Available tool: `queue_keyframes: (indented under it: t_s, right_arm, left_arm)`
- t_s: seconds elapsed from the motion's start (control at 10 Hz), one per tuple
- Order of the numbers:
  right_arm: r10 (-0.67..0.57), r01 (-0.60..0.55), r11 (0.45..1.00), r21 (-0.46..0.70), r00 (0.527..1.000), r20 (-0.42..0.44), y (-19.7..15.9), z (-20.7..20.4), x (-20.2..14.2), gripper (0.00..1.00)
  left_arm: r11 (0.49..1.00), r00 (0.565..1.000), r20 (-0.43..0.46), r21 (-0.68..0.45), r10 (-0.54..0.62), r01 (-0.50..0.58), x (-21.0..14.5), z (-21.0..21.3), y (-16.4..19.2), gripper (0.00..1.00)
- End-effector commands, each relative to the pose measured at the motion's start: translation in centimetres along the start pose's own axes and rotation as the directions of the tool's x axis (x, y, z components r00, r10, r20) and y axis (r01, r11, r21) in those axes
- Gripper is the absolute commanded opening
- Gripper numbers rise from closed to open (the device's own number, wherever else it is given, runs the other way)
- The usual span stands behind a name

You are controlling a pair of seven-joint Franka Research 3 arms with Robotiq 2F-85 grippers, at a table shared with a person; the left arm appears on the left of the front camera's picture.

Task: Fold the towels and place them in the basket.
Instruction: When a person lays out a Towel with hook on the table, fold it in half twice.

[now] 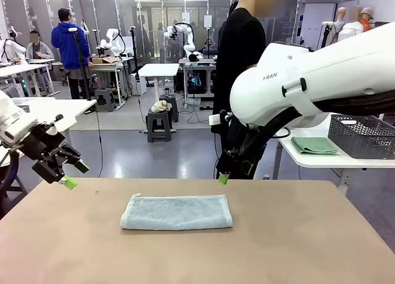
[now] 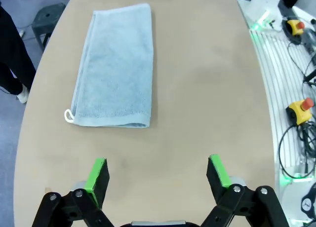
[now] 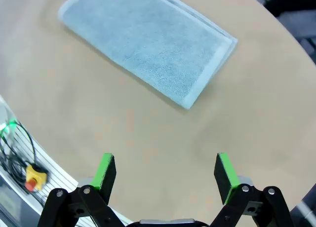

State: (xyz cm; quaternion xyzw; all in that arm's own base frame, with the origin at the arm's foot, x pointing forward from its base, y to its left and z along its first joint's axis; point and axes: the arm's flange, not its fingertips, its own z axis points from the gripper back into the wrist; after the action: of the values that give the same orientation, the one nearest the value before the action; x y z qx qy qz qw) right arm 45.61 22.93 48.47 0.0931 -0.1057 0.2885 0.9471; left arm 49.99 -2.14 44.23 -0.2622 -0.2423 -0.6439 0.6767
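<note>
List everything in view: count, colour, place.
blue towel: one, blue-grey, folded, middle of table
green towel: one, green, folded, on side table
basket: one, dark grey, on side table, right of green towel
table: one, tan, front
side table: one, white, far right
person: one, black top, far side of table
left fingers: two, green pads, open, by table's left end
right fingers: two, green pads, open, near table's far edge

Glossy grey floor, white tables
</note>
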Motion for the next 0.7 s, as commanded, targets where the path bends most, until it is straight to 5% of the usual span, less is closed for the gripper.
queue_keyframes:
  t_s: [0.0, 0.6]
  right_arm:
    - [-0.144, 0.144, 0.989, 0.022, 0.990, 0.002, 1.3, -0.2, -0.7, 1.00]
    - [-0.456, 0.459, 0.883, 0.094, 0.888, -0.049, 2.2, -0.1, -1.4, 1.00]
  left_arm:
    - [1.000, 0.999, 0.052, -0.004, 0.011, -0.011, -0.4, 0.2, -0.5, 1.00]
    - [0.999, 0.983, 0.181, 0.033, -0.028, 0.022, -1.9, 1.5, -0.6, 1.00]
